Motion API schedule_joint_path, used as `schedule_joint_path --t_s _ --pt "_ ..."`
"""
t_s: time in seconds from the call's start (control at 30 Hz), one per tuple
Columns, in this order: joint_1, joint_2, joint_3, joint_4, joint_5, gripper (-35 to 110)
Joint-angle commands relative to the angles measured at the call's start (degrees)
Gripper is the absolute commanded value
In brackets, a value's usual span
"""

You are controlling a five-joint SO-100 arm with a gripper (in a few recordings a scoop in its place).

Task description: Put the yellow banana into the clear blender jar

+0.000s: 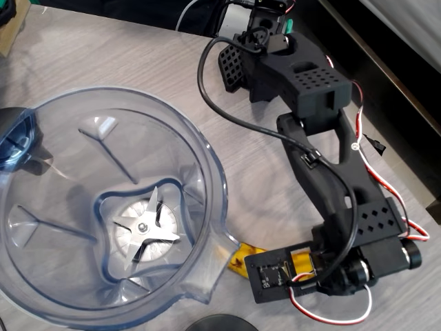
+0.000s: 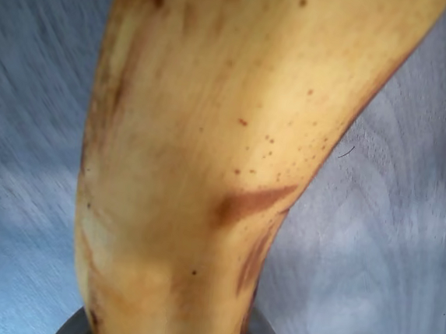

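The clear blender jar (image 1: 103,207) stands on the left of the table in the overhead view, its silver blade (image 1: 146,227) at the bottom and its pour spout pointing toward the arm. The yellow banana (image 1: 238,261) lies on the table just right of the spout, mostly hidden under the wrist of the black arm. My gripper (image 1: 274,270) is down over the banana, and its fingers are covered by the camera board. In the wrist view the spotted banana (image 2: 224,159) is very close, with a dark curved edge below it. Whether the jaws are closed on it is not visible.
A small dark blue-grey rounded object (image 1: 15,136) sits at the jar's left edge. A dark round thing (image 1: 220,323) pokes in at the bottom edge. The arm's base (image 1: 275,55) and black cable (image 1: 227,110) occupy the upper right; the table's edge runs along the right.
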Motion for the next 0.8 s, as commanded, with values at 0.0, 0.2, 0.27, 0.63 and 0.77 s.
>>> schedule_joint_path --t_s 0.0,0.2,0.27,0.63,0.77 --pt "1.1 0.6 -1.1 -0.1 0.4 6" --pt "1.1 1.0 -1.1 0.0 0.4 5" --pt "1.1 1.0 -1.1 0.0 0.4 5" --pt "0.7 13.1 -2.5 0.0 0.5 5" --pt "-0.9 23.0 -2.5 -0.1 0.4 5"
